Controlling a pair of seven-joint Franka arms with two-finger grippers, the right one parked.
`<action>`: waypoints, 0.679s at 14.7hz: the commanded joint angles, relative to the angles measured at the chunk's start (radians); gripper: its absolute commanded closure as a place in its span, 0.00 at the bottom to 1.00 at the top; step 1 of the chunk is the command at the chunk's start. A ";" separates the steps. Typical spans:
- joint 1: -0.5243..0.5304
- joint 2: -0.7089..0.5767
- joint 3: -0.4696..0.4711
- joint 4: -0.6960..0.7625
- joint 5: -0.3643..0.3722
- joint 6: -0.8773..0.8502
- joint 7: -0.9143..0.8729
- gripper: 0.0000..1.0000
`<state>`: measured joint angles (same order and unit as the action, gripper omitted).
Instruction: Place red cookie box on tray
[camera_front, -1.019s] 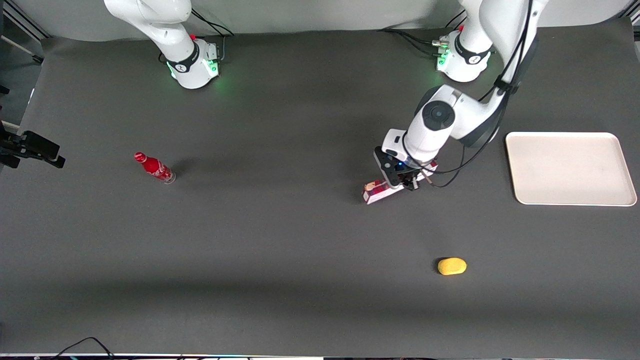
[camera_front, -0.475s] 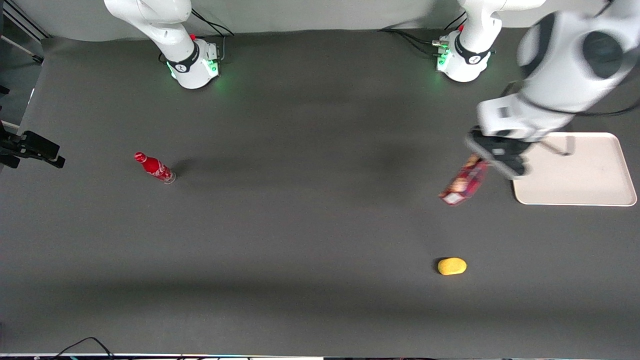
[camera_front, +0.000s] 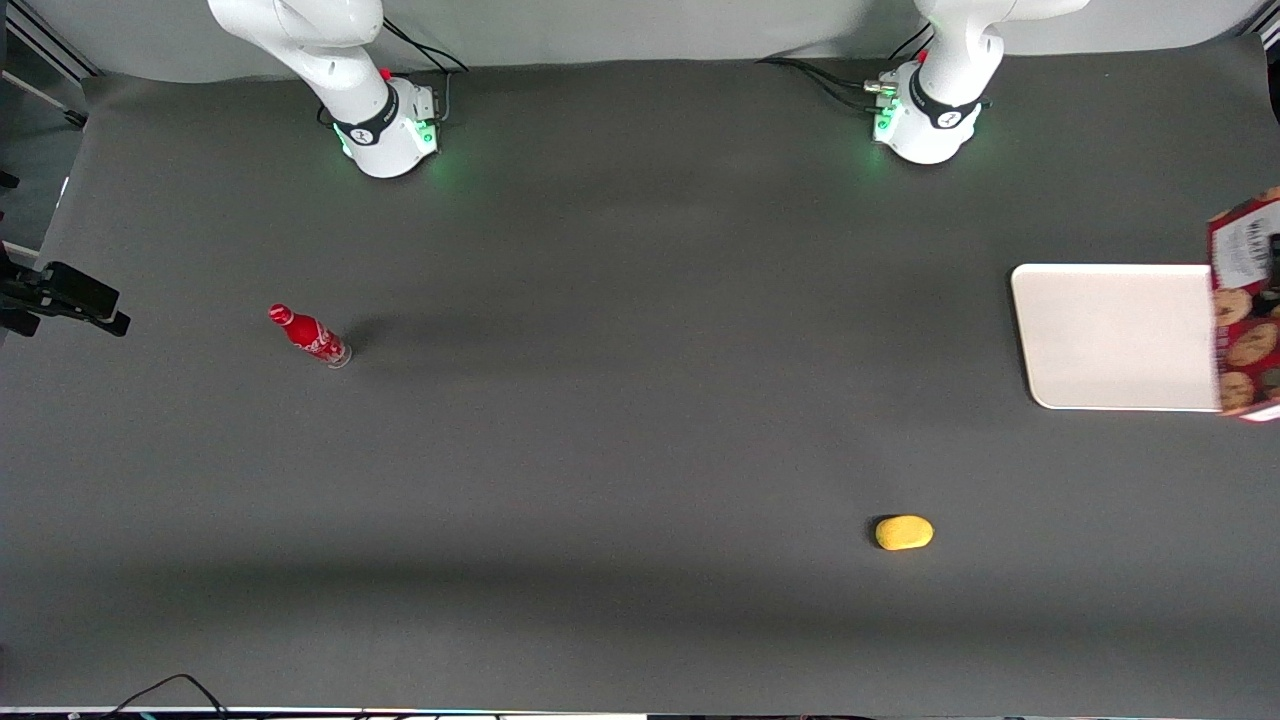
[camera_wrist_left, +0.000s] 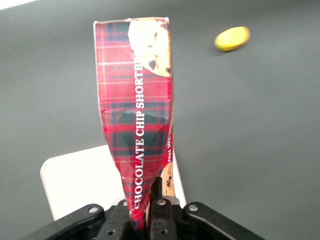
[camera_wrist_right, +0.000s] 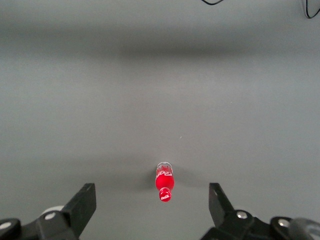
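The claw (camera_wrist_left: 145, 220) has the red cookie box (camera_wrist_left: 137, 120) pinched at one end, its fingers pressed against the carton's faces, so the long box sticks out ahead of the wrist and hangs in the air with nothing under it. From the front it shows at the very edge of the scene, lifted over the tray (camera_front: 1110, 335) at the rim that lies toward the working arm's end of the desk (camera_front: 600, 450); only part of the carton is in sight there. Holding it by the end looks like a way to keep most of its length free for laying down flat. The tray itself is bare and wide, so there is plenty of room for the narrow box. I'd judge the carry nearly over and the lowering not yet begun. A small yellow object (camera_front: 904, 532) sits nearer the front camera than the tray, and a red bottle (camera_front: 308, 335) stands well apart from the tray, toward the parked arm's end.
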<state>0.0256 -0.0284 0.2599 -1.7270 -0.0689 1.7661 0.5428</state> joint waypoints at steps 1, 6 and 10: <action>0.126 0.070 0.045 0.072 -0.005 -0.034 0.002 1.00; 0.239 0.197 0.147 0.063 0.003 0.022 0.098 1.00; 0.309 0.252 0.157 -0.087 -0.012 0.302 0.254 1.00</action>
<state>0.3000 0.1960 0.4137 -1.7297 -0.0669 1.9136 0.6938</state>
